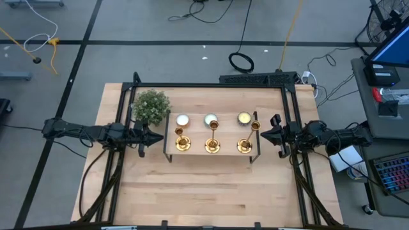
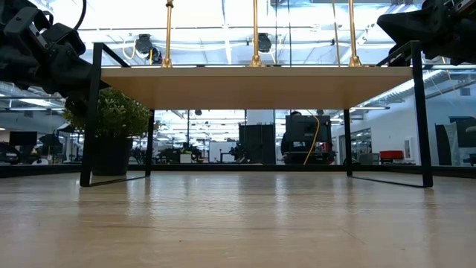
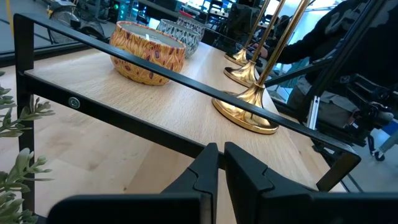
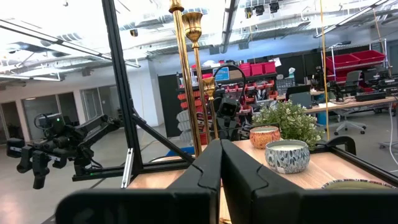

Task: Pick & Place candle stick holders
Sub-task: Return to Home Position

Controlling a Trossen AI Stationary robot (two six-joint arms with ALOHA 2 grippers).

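From above, a low shelf point(image 1: 195, 131) stands in the middle of the bench point(image 1: 211, 191). The three candle stick holders point(image 1: 213, 145) stand in one row along its lower edge: shiny gold, each with a round flared base. Above them in the frame is a row of three round candles point(image 1: 211, 119). A green plant point(image 1: 151, 106) is at the upper left of the shelf. The left claw point(image 1: 153, 137) is just left of the shelf, and the right claw point(image 1: 263, 131) is just right of it.

In the low view, only the thin gold stems point(image 2: 255, 33) rise from the shelf board at the top of the frame.

In the left wrist view, the left claw point(image 3: 221, 167) is narrow and holds nothing. The holders' bases point(image 3: 245, 113) are wide and mirror-like, at the right of centre, each under a slim stem.

In the right wrist view, the right claw point(image 4: 221, 163) is closed and empty. The tall stems carry small cups point(image 4: 191, 18) at the top centre.
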